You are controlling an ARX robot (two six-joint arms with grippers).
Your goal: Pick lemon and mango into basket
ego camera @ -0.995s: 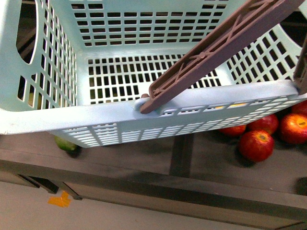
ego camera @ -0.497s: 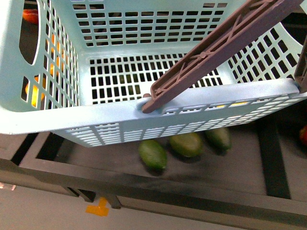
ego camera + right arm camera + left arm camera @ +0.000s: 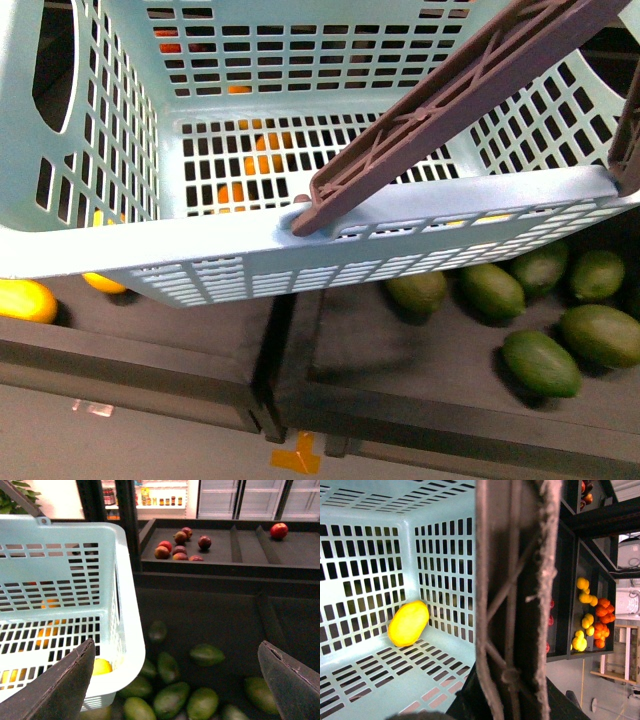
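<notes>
Status at this frame: the basket [image 3: 200,245] hung tilted over the shelf, carried by one grey-brown handle [image 3: 450,100]. Our left gripper [image 3: 510,702] sat right at that handle. The handle filled the left wrist view and hid most of the jaws. We judged them closed around it, since nothing else we could see was holding the basket up. Carrying it that way left the open top clear for drop-ins from the other arm.

The lemon [image 3: 408,623], or what we took for it by its small oval yellow shape, lay on the basket floor in a corner, against the slotted wall (the low side of the tilt, where a loose fruit would settle). So the lemon was probably done.

Mango: not in the basket as far as we could see. The front view showed yellow fruit [image 3: 22,300] in the left shelf compartment, partly under the basket, and more orange-yellow through the floor slots. It could have been the mango bin, but we couldn't tell. The green fruit [image 3: 540,362] was in the compartment right of the divider [image 3: 272,345], not ours.

Our right gripper [image 3: 175,642] hovered over the green fruit, just beside the basket wall, with its fingers spread wide and nothing between them. That was the free hand for the next pick. We reckoned it needed to go left, to the yellow compartment.
</notes>
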